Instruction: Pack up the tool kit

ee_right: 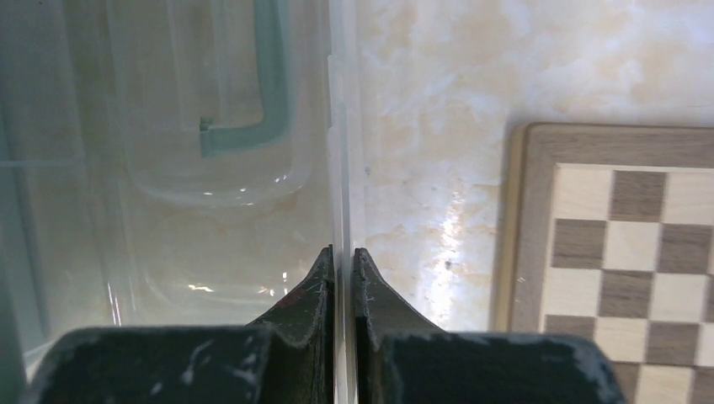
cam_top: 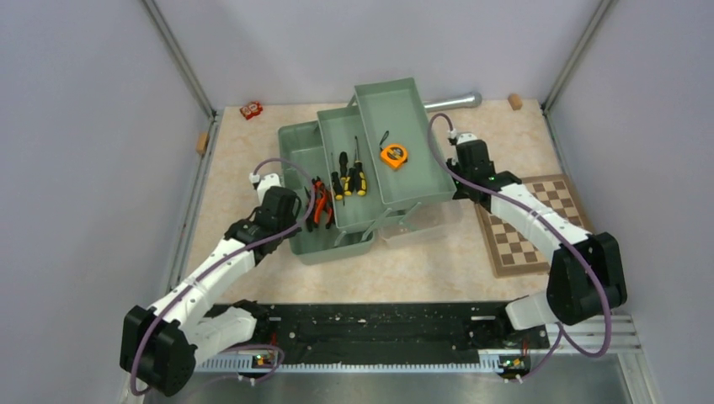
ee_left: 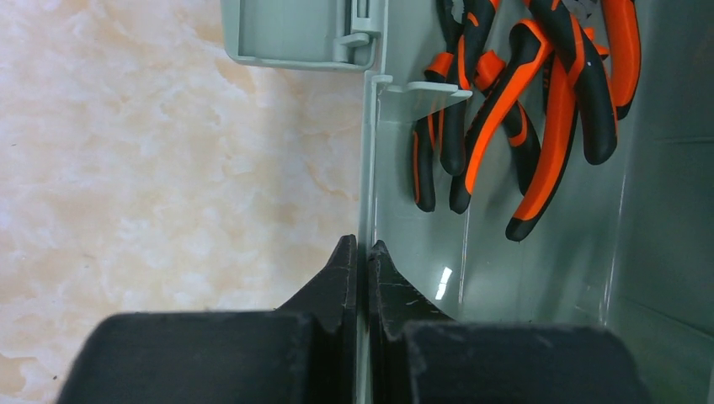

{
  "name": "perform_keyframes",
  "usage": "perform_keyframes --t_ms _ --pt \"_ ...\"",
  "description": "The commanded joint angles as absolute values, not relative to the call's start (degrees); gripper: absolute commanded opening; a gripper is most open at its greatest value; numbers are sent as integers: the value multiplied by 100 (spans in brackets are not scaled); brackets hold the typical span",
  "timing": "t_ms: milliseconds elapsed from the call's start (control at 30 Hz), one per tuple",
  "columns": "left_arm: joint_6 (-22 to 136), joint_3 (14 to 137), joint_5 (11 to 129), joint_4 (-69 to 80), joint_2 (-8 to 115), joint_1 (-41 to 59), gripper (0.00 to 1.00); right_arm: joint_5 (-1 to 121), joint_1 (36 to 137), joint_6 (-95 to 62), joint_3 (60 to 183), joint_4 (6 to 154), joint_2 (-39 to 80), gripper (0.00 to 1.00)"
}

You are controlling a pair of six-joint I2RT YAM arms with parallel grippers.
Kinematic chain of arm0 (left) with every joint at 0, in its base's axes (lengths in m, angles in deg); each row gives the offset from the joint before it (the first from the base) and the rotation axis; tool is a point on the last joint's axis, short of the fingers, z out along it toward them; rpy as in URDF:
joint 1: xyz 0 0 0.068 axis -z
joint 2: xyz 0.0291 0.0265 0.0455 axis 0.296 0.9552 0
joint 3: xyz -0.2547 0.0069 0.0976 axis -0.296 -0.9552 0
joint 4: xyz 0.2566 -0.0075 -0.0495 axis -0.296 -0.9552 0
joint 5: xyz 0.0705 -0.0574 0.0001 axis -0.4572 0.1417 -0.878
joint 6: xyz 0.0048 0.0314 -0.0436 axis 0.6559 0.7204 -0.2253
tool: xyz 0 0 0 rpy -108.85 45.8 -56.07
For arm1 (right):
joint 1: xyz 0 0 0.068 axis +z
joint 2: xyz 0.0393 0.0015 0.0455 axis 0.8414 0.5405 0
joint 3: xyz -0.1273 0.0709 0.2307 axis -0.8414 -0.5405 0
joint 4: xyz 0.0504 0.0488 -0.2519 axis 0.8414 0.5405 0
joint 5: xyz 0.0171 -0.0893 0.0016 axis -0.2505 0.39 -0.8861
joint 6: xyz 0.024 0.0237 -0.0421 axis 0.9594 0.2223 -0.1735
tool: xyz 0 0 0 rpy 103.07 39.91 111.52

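Note:
The sage-green toolbox [cam_top: 301, 156] stands open in the middle, its trays fanned out. Several orange-black pliers [cam_top: 318, 202] lie in its base and show in the left wrist view [ee_left: 497, 109]. Yellow-black screwdrivers [cam_top: 349, 177] lie in one tray, the orange tape measure [cam_top: 393, 156] in the upper tray. My left gripper [cam_top: 293, 215] is shut on the toolbox's thin green side wall [ee_left: 367, 168]; its tips [ee_left: 362, 244] pinch the rim. My right gripper [cam_top: 459, 177] is shut on the edge of the translucent lid [ee_right: 343, 126], with the lid's green handle [ee_right: 253, 126] seen through it.
A brown-and-cream chessboard [cam_top: 535, 223] lies right of the toolbox, close to my right gripper [ee_right: 343, 250]. A grey metal cylinder [cam_top: 455, 102] lies behind the trays. A small red object [cam_top: 251, 109] and two small wooden blocks [cam_top: 514, 101] sit at the table's far edges.

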State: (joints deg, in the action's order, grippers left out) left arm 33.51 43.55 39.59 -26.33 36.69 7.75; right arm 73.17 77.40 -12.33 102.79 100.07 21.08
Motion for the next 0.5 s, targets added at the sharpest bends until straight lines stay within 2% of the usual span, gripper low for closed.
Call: perform_keyframes --t_ms 0,267,467 --pt "2813 4610 4717 -1258 3676 1131 3 7736 7860 -1321 10811 10242 1470 0" --pt "2671 4696 4778 -1030 3925 1419 4 8034 7963 -1531 11279 10599 1133 0" --pt "2485 4756 4777 -820 4080 1689 6 8942 8462 -1887 11692 10891 1162 0"
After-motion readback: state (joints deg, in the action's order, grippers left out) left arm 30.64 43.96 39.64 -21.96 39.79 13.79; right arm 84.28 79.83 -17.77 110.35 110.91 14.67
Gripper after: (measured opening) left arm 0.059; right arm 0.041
